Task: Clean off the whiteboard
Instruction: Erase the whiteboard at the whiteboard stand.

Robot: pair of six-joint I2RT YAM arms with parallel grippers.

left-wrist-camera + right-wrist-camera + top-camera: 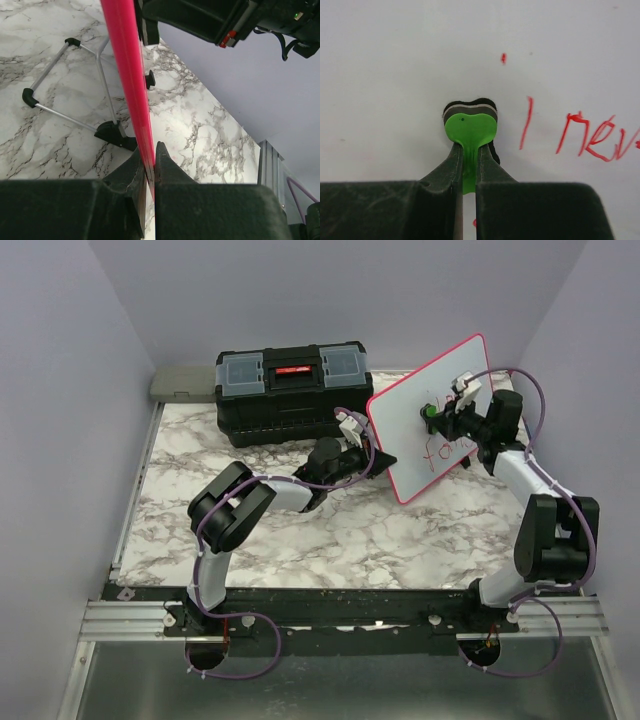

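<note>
The whiteboard (435,410) stands tilted on edge at the right of the marble table, white with a pink-red rim and red handwriting (440,448) on its face. My left gripper (375,458) is shut on its lower left rim; in the left wrist view the red rim (131,80) runs up from between the jaws of the left gripper (149,155). My right gripper (437,417) is shut on a small green eraser (470,131) with a dark pad, pressed against the whiteboard face (410,60) left of the red writing (590,137).
A black toolbox (291,390) with a red latch sits at the back of the table, just left of the board. The board's wire stand (65,90) with black feet lies folded out over the marble. Grey walls close in the left, back and right sides.
</note>
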